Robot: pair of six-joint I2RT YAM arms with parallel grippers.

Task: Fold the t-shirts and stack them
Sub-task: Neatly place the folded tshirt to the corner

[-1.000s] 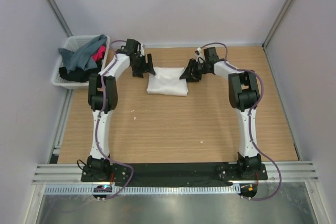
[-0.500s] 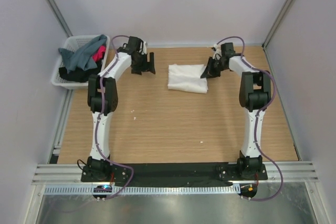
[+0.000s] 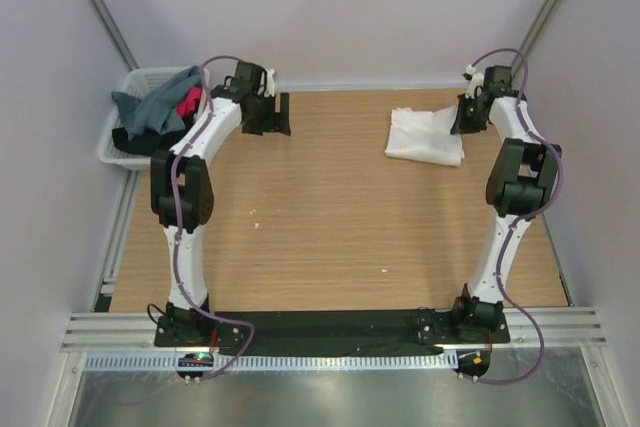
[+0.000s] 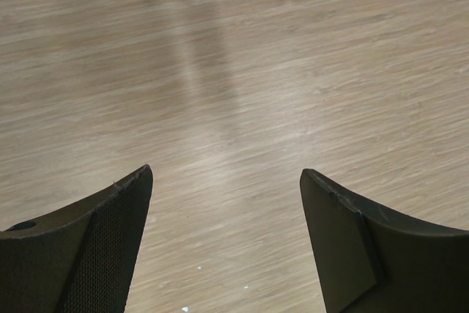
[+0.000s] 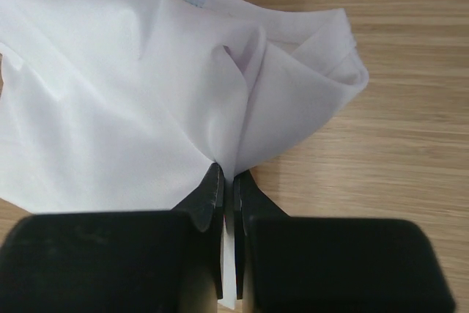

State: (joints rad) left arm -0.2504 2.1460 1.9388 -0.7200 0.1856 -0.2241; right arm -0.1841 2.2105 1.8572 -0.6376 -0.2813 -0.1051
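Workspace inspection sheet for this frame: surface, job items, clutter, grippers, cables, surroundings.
Surface: wooden table, no damage seen.
Job's things: white t-shirt, loosely folded, far right on the wood; grey-teal t-shirt, pink-red t-shirt and black t-shirt heaped in the basket at far left.
Clutter: two small white specks on the wood.
Grippers: left gripper open over bare wood, holding nothing; right gripper shut on the white t-shirt's edge.
Cables: purple cables run along both arms, looping at the wrists; no snag seen.
Surroundings: pale walls on three sides; metal rails at the near edge.
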